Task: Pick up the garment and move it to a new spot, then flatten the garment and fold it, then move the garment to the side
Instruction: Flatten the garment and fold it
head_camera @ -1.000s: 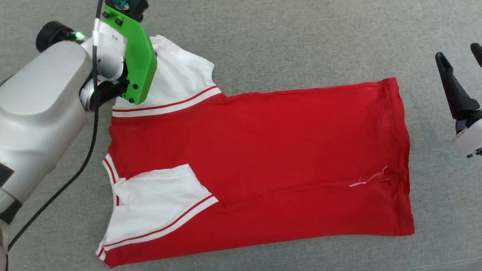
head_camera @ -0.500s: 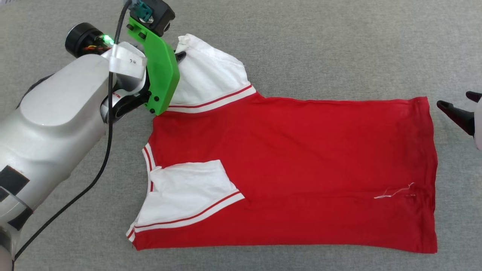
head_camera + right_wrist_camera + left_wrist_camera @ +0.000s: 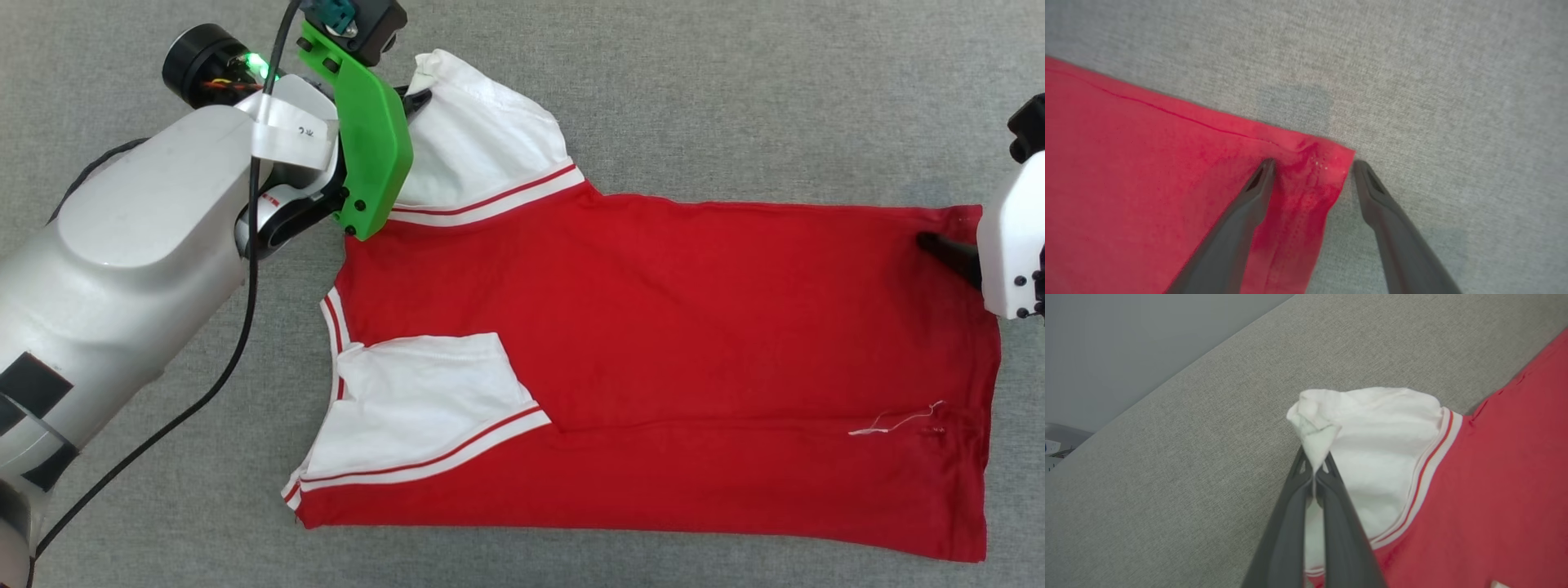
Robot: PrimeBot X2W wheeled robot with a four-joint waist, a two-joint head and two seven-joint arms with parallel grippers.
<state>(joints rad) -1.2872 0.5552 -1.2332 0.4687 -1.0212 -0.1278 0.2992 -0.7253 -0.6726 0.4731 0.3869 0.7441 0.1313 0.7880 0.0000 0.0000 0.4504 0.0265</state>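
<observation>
Left wrist view: left gripper (image 3: 1314, 457) pinched tight on tip of far white sleeve (image 3: 1372, 428). Opposite end: right gripper (image 3: 1313, 162) spread, straddling hem corner (image 3: 1327, 163), nothing held.

Position: red jersey T-shirt (image 3: 694, 327) lies half-folded, flat on grey surface (image 3: 735, 98).

Risks: right jaws may close beside the corner and miss; thin pinch may slip, sleeve drops; uneven lift skews fold.

Count: one shirt, two sleeves, two grippers, one loose thread (image 3: 894, 423).

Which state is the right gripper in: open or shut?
Open. The right gripper's two fingers stand well apart, with the shirt's red corner between them.
</observation>
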